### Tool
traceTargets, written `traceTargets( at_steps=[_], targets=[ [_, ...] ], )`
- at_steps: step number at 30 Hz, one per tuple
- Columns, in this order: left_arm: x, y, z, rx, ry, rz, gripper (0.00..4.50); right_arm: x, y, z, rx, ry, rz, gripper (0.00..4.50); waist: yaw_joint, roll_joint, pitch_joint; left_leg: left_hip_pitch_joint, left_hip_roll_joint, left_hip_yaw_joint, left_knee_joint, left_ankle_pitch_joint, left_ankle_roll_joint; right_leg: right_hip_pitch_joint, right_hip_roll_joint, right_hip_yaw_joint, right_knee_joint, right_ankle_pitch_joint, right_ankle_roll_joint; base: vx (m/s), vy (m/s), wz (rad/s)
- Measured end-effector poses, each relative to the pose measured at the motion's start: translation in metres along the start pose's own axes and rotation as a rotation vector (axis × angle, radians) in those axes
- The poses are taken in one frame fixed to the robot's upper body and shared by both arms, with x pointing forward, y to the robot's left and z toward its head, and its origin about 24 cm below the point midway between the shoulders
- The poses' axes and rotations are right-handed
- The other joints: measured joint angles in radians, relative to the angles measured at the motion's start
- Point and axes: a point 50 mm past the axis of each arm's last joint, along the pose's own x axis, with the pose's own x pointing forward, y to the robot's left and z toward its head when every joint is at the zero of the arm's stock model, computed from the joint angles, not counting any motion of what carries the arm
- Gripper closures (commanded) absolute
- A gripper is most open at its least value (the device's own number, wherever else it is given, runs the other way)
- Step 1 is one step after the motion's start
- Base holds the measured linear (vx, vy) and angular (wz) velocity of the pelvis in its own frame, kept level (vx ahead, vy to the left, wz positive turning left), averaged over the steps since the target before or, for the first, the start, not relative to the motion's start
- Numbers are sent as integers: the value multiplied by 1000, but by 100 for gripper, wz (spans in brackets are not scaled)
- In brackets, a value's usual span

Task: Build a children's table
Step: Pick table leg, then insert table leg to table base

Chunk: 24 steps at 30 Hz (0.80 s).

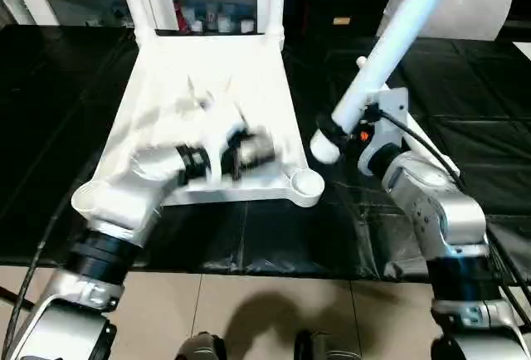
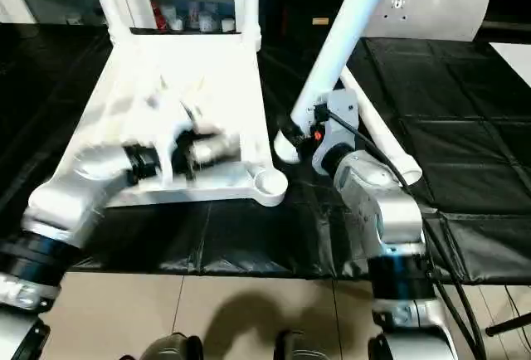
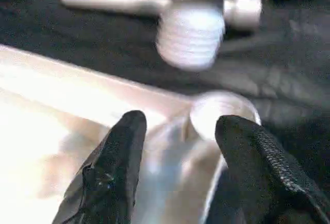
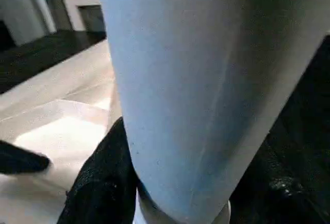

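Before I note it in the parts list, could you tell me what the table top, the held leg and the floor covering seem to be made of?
Table top: white moulded plastic, judging by its glossy ribs. Leg in the right gripper: smooth, matte white tube with a threaded end, probably plastic. Floor covering: black, wrinkled, shiny sheet, likely plastic film.

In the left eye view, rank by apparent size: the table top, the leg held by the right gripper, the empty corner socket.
1. Table top
2. Held leg
3. Corner socket

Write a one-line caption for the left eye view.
Right hand holds a white leg tilted near the upturned tabletop's empty corner socket.
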Motion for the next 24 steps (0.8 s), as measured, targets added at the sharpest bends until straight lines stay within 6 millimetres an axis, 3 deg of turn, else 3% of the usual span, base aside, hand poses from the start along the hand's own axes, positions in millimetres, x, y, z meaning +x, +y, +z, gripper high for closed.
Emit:
traceTargets(
  at_steps=[8, 13, 24],
  targets=[
    [0, -3, -18, 1, 72, -134, 188, -6, 1, -3, 41, 26, 35, 260, 0, 1, -1, 1, 0, 0, 0, 1, -1, 1, 0, 0, 0, 0, 0, 0, 0, 0],
    [0, -1, -27, 14, 108, -156, 235, -9, 0, -7, 17, 52, 56, 260, 1, 2, -1, 1, 0, 0, 0, 1, -2, 1, 0, 0, 0, 0, 0, 0, 0, 0],
    [12, 12, -25, 27, 128, -162, 318, -12, 6, -4, -10, 47, 109, 260, 2, 2, -2, 1, 0, 0, 0, 1, -2, 1, 0, 0, 0, 0, 0, 0, 0, 0]
  ],
)
